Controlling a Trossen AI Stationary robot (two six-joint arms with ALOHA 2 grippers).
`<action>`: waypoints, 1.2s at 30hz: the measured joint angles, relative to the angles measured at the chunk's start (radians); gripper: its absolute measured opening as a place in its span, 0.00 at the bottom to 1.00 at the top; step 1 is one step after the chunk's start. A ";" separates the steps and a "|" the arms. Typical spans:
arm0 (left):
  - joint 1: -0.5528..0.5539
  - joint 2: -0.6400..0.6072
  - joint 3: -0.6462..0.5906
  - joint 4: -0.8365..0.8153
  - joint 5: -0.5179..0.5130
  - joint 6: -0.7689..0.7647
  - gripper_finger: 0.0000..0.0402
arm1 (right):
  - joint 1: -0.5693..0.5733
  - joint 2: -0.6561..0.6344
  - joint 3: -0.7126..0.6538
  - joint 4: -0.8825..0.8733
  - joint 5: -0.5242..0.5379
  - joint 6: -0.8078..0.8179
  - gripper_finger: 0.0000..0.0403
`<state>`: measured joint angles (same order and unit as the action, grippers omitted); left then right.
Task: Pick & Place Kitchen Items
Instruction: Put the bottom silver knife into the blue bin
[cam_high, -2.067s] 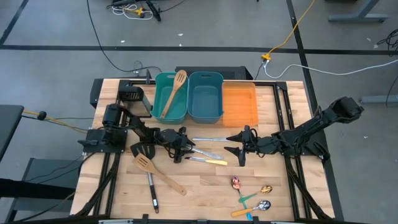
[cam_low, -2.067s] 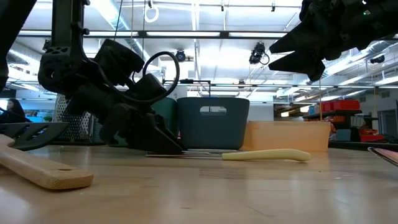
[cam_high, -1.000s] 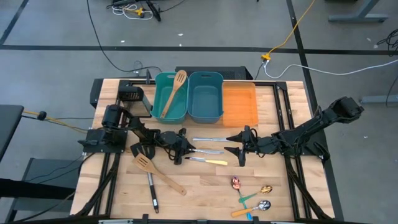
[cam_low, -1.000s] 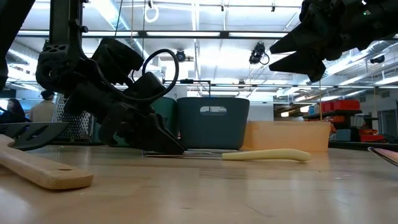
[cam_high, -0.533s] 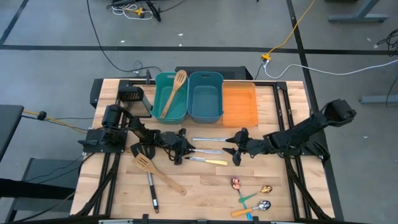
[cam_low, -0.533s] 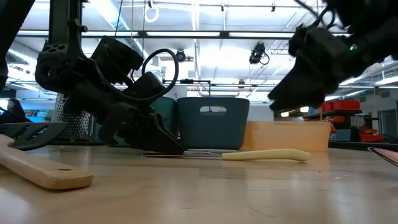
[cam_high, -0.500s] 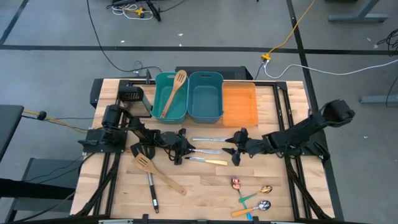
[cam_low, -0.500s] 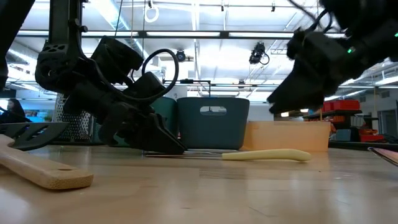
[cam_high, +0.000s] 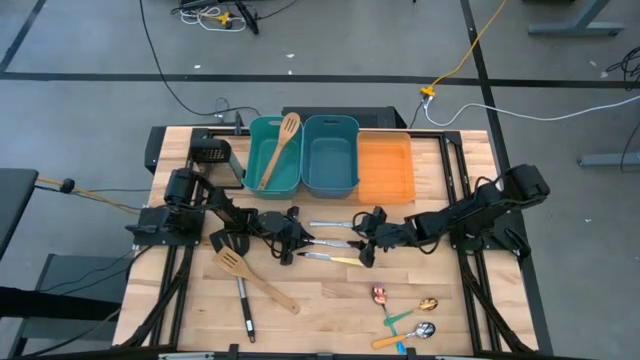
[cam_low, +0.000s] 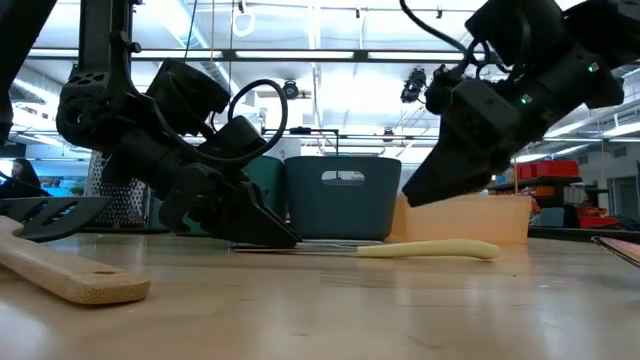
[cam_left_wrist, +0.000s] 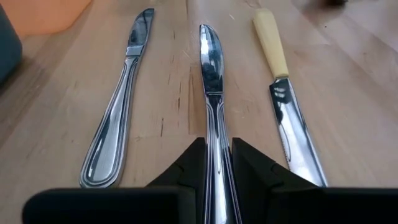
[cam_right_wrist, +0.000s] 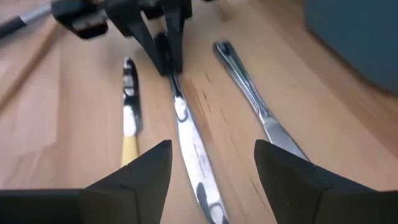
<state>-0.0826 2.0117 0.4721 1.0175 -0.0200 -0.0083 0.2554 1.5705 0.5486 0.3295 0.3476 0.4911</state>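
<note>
Lying flat on the tabletop (cam_high: 330, 300) are three knives, side by side, in front of the bins (cam_high: 300, 155). The middle knife (cam_left_wrist: 211, 81) is pinched at its handle end by the left claw (cam_left_wrist: 214, 165), pressed together low on the wood. The right claw (cam_right_wrist: 214, 165), spread wide, hangs just above the same knife's blade end. Main risk, as judged: both claws on one knife, so a tug or clash. A thin flat handle may also slip or swing on lifting & knock the yellow knife (cam_left_wrist: 273, 50) alongside.
</note>
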 joint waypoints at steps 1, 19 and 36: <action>0.000 0.000 0.000 0.004 0.000 -0.002 0.16 | 0.000 0.007 0.000 -0.003 0.000 0.000 0.60; 0.000 0.003 -0.002 0.021 0.015 -0.006 0.16 | -0.014 0.084 0.002 0.045 -0.051 0.017 0.60; 0.000 0.004 -0.001 0.033 0.017 -0.007 0.16 | -0.013 0.246 0.119 0.051 -0.093 -0.043 0.60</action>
<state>-0.0822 2.0155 0.4708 1.0500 -0.0029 -0.0155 0.2420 1.8161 0.6677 0.3809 0.2546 0.4478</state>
